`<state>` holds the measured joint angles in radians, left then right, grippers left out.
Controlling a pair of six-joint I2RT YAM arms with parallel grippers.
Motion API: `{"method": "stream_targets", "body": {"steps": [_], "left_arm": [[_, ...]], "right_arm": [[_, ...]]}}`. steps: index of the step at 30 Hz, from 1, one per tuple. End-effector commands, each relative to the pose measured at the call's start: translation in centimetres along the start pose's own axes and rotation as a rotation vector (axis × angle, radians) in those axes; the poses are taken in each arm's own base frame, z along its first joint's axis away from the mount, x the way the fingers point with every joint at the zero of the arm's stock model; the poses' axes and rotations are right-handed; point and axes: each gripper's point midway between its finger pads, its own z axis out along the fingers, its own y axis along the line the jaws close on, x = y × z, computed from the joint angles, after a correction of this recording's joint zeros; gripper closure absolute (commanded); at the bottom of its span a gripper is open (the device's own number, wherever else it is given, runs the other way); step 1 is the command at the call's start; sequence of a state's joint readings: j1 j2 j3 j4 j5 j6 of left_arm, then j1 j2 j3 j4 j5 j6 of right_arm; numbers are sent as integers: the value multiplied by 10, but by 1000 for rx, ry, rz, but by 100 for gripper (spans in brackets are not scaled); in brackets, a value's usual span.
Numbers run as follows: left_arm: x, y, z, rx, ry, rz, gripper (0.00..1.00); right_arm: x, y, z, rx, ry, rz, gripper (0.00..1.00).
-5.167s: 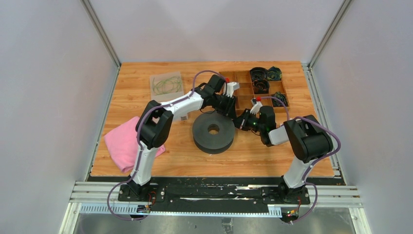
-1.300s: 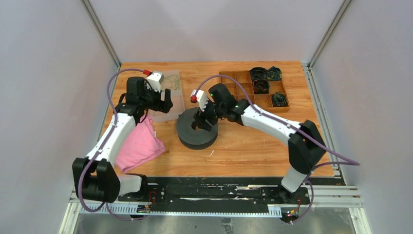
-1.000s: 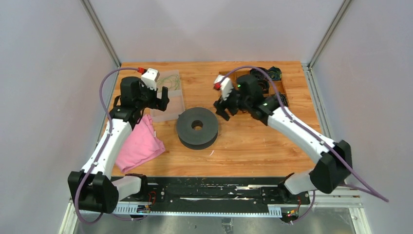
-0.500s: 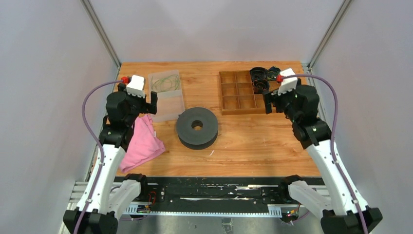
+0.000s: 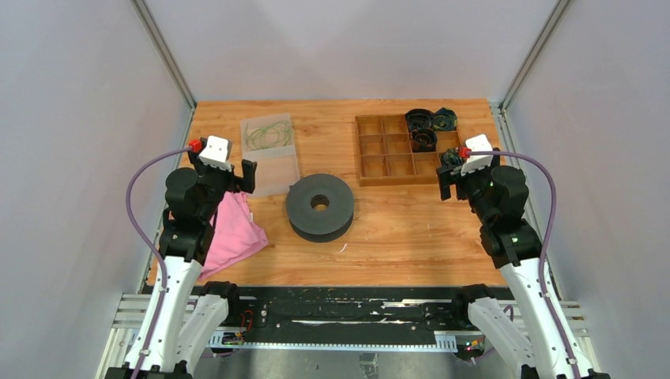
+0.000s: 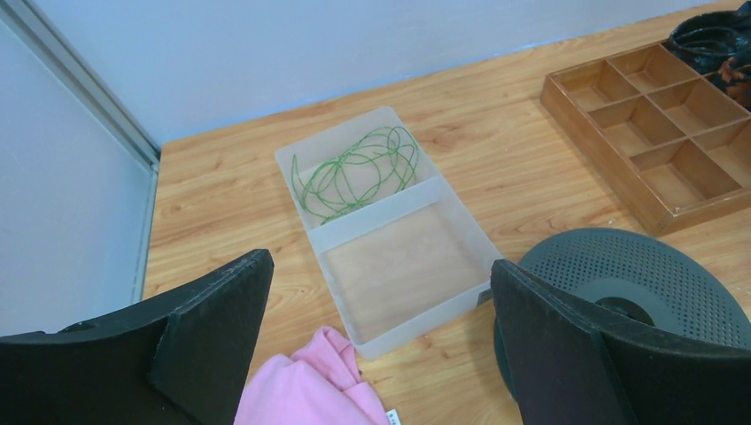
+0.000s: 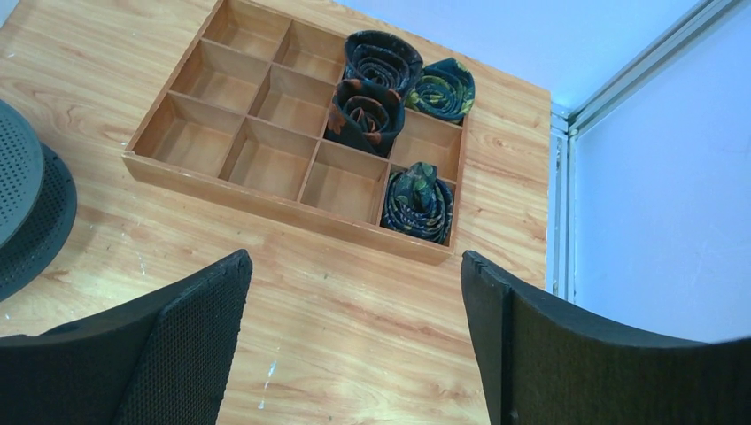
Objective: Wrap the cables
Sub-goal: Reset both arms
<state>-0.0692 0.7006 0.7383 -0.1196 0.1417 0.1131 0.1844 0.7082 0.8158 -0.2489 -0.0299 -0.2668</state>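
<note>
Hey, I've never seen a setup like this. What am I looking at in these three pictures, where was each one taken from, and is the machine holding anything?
This is a robot with two jointed arms bolted at the near edge of a wooden table. The wide picture comes from a fixed camera above and behind the arms. The other two come from a camera on each wrist, so the black shapes at the bottom are that arm's own two fingers. The left tool and the right tool are both open and hold nothing. On the table lie a clear plastic tray with a loose coil of thin green wire in its far half, a big black round spool, a crumpled pink cloth, and a wooden twelve-compartment box holding some dark rolled-up bundles.
</note>
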Motion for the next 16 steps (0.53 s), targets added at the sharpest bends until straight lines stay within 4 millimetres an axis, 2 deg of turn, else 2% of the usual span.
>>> {"method": "stream_targets", "body": {"steps": [1, 16], "left_arm": [[-5, 4, -5, -20, -13, 8, 2], [-1, 2, -5, -12, -3, 1, 2]], "right_arm": [[-8, -14, -1, 58, -38, -5, 14], [-5, -14, -2, 64, -41, 10, 17]]}}
